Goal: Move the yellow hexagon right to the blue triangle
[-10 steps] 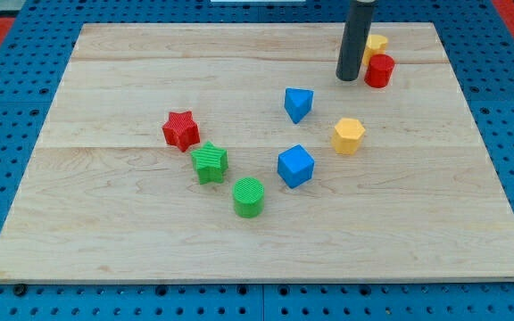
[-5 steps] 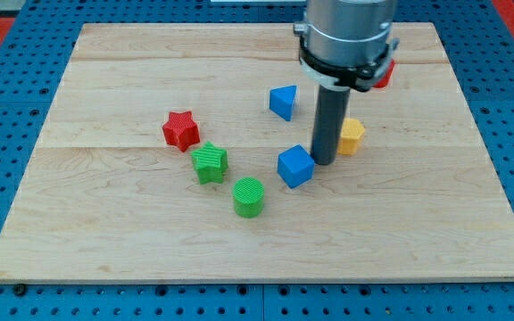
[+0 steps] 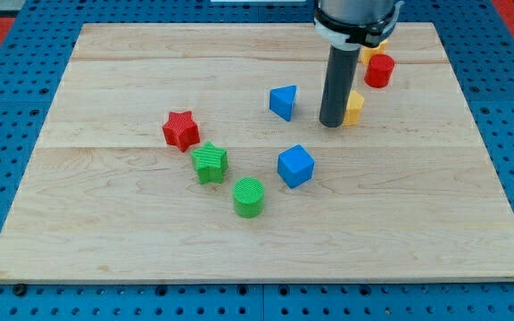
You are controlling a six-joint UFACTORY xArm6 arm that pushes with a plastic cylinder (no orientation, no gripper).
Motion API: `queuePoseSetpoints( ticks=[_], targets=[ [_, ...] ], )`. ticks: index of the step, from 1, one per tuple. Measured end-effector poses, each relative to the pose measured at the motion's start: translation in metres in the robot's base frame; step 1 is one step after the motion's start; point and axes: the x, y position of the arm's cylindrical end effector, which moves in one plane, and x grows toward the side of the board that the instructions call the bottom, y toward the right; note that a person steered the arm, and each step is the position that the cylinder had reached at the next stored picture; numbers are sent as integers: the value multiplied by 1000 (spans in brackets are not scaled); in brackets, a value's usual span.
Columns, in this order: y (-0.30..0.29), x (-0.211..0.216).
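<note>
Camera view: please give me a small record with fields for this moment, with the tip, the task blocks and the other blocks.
tip: my tip is on the board, between the two task blocks
yellow hexagon: partly hidden behind the rod, at the tip's right
blue triangle: left of the tip, apart from it
blue cube: below the tip
red cylinder: near the view's top
green blocks: star, cylinder
red star

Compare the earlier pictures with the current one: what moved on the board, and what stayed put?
My tip swung from the view's top down beside the blue cube, then back up. The yellow hexagon was pushed toward the view's top and now sits at the tip's right side. The blue triangle shifted left and up. The cube, red star, both green blocks and the far red and yellow blocks stayed.
</note>
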Motion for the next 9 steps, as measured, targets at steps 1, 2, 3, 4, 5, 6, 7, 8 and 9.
queuePoseSetpoints(
  ticks=[1, 2, 3, 4, 5, 6, 7, 8, 9],
  targets=[
    [7, -16],
    [11, -30],
    [15, -40],
    [13, -44],
    [14, -45],
    [18, -45],
    [27, -45],
    [38, -45],
    [51, -45]
  ],
)
